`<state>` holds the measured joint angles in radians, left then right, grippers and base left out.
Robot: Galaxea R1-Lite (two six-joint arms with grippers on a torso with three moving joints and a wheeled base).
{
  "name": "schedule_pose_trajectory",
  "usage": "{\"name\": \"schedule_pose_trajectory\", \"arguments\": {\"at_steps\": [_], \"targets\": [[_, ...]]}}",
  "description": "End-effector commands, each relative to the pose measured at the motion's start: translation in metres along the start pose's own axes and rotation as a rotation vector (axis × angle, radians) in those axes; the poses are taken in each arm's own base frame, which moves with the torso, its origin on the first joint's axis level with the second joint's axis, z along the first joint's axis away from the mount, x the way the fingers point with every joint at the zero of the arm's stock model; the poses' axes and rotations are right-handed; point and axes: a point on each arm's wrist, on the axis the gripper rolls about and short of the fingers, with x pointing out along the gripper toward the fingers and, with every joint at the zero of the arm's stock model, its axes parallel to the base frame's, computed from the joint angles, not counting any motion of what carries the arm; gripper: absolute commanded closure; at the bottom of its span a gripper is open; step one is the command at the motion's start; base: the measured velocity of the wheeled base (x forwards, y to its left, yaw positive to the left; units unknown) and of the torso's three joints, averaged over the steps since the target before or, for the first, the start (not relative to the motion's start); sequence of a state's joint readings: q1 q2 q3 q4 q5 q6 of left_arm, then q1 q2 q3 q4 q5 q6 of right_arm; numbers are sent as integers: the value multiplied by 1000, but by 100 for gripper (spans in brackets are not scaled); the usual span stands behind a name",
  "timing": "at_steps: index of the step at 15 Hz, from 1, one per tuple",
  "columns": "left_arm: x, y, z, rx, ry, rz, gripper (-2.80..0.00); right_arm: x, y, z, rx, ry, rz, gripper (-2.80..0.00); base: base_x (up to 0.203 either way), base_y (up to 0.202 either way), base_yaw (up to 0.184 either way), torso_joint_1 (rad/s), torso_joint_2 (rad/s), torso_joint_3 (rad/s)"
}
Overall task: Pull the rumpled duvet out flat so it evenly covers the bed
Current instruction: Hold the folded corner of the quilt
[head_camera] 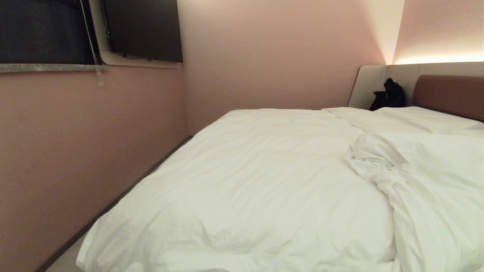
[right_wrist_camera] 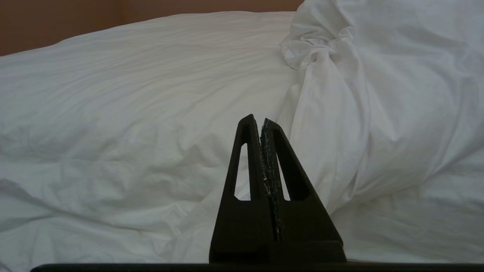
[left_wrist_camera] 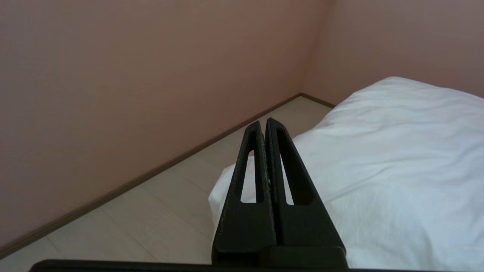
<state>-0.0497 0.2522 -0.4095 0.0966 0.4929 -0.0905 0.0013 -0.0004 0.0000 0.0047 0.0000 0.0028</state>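
Where frame's right side begins, white puffy duvet (head_camera: 264,181) bunches into twisted fold; elsewhere smooth; left gripper (left_wrist_camera: 264,122), right gripper (right_wrist_camera: 261,121) pinched closed, empty.

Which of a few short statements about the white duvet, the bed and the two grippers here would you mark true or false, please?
1. The thick white duvet lies flat across the whole bed. False: on the robot's right a bunched, twisted fold is heaped up.
2. The left gripper is shut and holds nothing. True.
3. The right gripper clamps a duvet corner. False: its fingers are shut on nothing, in front of the fold.
4. A small black object sits by the beige side panel next to the mauve-brown padded headboard. True.
5. Both arms show in the head view. False: neither does.
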Motion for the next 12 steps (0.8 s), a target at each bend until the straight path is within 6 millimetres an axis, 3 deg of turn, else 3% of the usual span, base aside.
{"name": "schedule_pose_trajectory", "arguments": {"at_steps": [1, 5, 12], "targets": [[-22, 9, -25, -11, -92, -86, 0, 0, 0, 0, 0, 0, 2, 0, 0, 0, 0, 0, 0, 0], [-16, 4, -70, 71, -3, -331, 0, 0, 0, 0, 0, 0, 0, 0, 0, 0, 0, 0, 0, 0], [-8, 0, -102, 103, 118, -439, 0, 0, 0, 0, 0, 0, 0, 0, 0, 0, 0, 0, 0, 0]]}}
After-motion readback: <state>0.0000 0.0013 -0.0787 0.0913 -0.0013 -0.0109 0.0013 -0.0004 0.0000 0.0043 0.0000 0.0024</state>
